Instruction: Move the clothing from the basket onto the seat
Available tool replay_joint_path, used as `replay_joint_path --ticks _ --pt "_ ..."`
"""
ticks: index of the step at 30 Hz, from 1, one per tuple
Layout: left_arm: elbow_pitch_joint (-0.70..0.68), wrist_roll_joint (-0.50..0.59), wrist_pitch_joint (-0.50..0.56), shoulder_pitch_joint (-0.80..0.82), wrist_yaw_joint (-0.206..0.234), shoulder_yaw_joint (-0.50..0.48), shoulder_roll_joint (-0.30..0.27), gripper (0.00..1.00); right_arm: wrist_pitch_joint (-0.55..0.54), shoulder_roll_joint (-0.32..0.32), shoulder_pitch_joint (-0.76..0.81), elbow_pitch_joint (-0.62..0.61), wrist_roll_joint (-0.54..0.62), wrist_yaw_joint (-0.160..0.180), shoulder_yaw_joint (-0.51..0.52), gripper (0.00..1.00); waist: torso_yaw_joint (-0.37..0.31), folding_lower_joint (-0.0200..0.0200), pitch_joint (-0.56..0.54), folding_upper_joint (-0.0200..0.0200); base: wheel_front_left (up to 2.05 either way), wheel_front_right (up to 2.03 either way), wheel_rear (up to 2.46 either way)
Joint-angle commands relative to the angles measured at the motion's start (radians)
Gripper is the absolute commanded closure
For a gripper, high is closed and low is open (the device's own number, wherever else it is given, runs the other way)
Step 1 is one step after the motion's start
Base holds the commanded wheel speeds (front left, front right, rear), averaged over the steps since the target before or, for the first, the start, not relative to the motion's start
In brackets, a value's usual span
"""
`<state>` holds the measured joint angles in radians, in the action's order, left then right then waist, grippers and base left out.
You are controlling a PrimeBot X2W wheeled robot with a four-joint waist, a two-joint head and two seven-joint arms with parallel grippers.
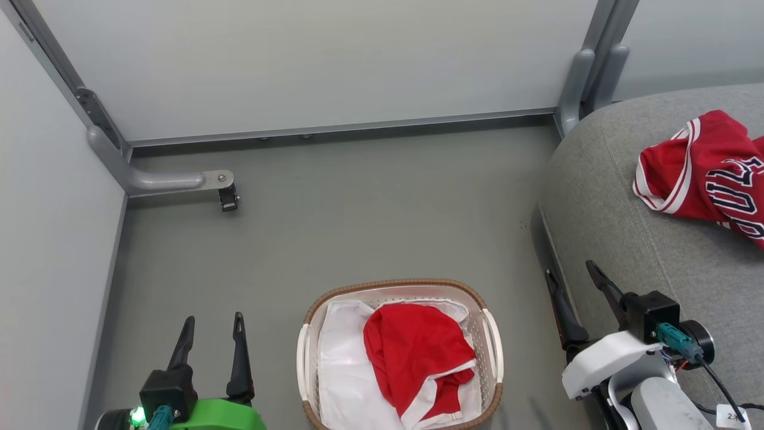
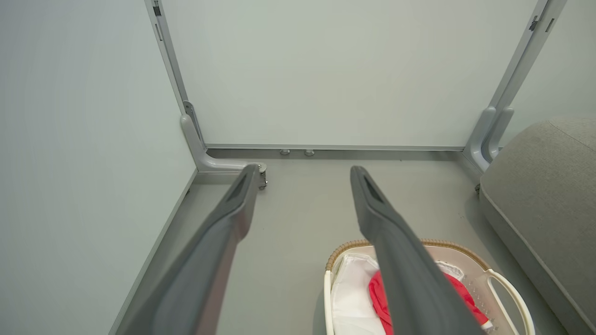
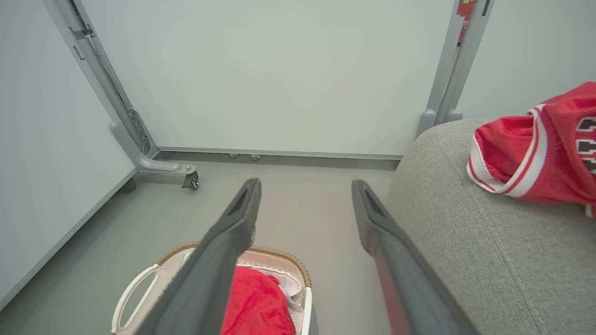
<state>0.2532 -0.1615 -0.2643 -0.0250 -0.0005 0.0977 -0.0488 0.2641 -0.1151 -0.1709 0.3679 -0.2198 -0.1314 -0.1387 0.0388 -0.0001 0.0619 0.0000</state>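
Clothing (image 1: 418, 352) in basket (image 1: 394, 283) on grey floor (image 1: 358, 227), jersey (image 1: 710, 173) on grey seat (image 1: 603, 209), left hand (image 1: 214, 318) and right hand (image 1: 569, 268) wide

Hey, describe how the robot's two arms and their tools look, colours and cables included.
Left tool: two long dark fingers on a black block, green wrist shell, green light, teal plug. Right tool: same fingers and block, white shell, teal plug with black cable, white tag.

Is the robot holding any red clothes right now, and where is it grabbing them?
Nothing is held. The left tool and right tool are open and empty; one red garment lies in the basket, the jersey on the seat.
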Motion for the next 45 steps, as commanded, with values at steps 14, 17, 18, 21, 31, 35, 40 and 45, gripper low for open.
replay_joint_path --ticks 14,17,18,21,31,35,40,45 --pt "0.05 -0.019 0.0 0.19 -0.011 0.114 -0.004 0.0 0.0 -0.018 -0.169 -0.126 -0.032 0.001 -0.014 0.0 -0.109 0.0001 0.258 0.0 0.0 0.0 0.0" --pt "0.084 -0.018 0.0 0.252 -0.012 0.146 -0.004 0.0 0.0 -0.012 -0.206 -0.171 -0.04 0.001 -0.021 0.0 -0.14 0.0001 0.326 0.0 0.0 0.0 0.0" --pt "0.096 -0.018 0.0 0.272 -0.012 0.154 -0.004 0.0 0.0 -0.01 -0.219 -0.184 -0.044 0.001 -0.023 0.0 -0.149 0.0001 0.347 0.0 0.0 0.0 0.0" --pt "0.144 -0.016 0.0 0.342 -0.013 0.177 -0.004 0.0 0.0 -0.003 -0.266 -0.223 -0.057 0.001 -0.036 0.0 -0.18 0.0001 0.417 0.0 0.0 0.0 0.0" --pt "0.352 0.027 0.0 0.556 -0.05 0.217 -0.005 0.0 0.0 0.024 -0.398 -0.347 -0.073 0.001 -0.076 0.0 -0.272 0.0001 0.603 0.0 0.0 0.0 0.0" --pt "0.407 0.054 0.0 0.639 -0.055 0.215 -0.006 0.0 0.0 0.034 -0.437 -0.384 -0.088 0.001 -0.083 0.0 -0.3 0.0001 0.666 0.0 0.0 0.0 0.0" --pt "0.498 0.096 0.0 0.731 -0.076 0.234 -0.029 0.0 0.0 0.045 -0.482 -0.444 -0.092 0.001 -0.088 0.0 -0.337 0.0001 0.738 0.0 0.0 0.0 0.0" --pt "0.599 0.123 0.0 0.798 -0.082 0.25 -0.046 0.0 0.0 0.055 -0.505 -0.49 -0.098 0.001 -0.093 0.0 -0.362 0.0001 0.788 0.0 0.0 0.0 0.0"
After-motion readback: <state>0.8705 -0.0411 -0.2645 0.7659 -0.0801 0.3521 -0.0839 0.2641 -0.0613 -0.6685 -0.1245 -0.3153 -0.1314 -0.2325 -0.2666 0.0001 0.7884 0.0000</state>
